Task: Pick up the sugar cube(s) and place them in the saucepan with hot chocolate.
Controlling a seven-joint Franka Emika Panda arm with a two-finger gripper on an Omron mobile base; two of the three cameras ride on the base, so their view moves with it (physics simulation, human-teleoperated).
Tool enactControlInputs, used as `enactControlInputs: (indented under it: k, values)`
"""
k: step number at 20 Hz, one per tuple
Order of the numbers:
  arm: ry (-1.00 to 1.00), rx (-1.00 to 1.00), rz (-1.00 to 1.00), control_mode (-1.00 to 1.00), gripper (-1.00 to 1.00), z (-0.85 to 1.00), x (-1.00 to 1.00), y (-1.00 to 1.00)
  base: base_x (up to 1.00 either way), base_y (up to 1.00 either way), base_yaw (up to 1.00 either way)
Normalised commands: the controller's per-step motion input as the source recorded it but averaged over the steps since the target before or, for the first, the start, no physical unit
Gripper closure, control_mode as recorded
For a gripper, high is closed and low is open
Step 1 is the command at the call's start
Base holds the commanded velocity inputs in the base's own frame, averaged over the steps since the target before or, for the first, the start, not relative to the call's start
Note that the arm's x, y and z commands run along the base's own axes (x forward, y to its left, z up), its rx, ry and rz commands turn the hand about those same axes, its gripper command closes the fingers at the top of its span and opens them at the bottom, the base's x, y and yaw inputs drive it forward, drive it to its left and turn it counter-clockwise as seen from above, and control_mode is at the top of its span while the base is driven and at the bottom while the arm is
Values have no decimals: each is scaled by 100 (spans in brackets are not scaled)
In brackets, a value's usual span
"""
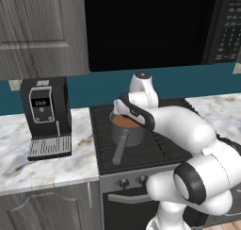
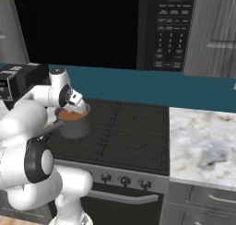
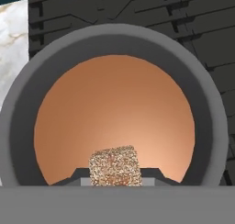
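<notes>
The hand view looks straight down into the saucepan [image 3: 114,35], a grey round pot of orange-brown hot chocolate. My gripper [image 3: 113,176] hangs right over the liquid, shut on the sugar cube [image 3: 113,165], a speckled tan lump held between the two dark fingertips [image 3: 75,176]. In the left base view the saucepan [image 1: 129,135] stands on the stove's left side, its long handle [image 1: 119,150] pointing toward me, with my hand [image 1: 129,112] just above its rim. The right base view has the saucepan [image 2: 76,126] under the gripper [image 2: 78,109].
The black stove top [image 2: 129,127] spreads out to the right of the pot. A coffee machine [image 1: 46,116] stands on the marble counter [image 1: 19,153] to the left. More marble counter [image 2: 203,145] lies to the right. A microwave [image 2: 170,30] hangs overhead.
</notes>
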Motion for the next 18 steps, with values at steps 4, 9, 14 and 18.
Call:
enactControlInputs:
  k: [4,9,14,18]
  values:
    - [0,0,-5,-100,100,-12,0,0,0,0,0]
    - [0,0,-3,-100,100,-1,0,0,0,0,0]
    - [0,0,-1,-100,-100,0,0,0,0,0,0]
    - [0,0,-1,-100,-100,0,0,0,0,0,0]
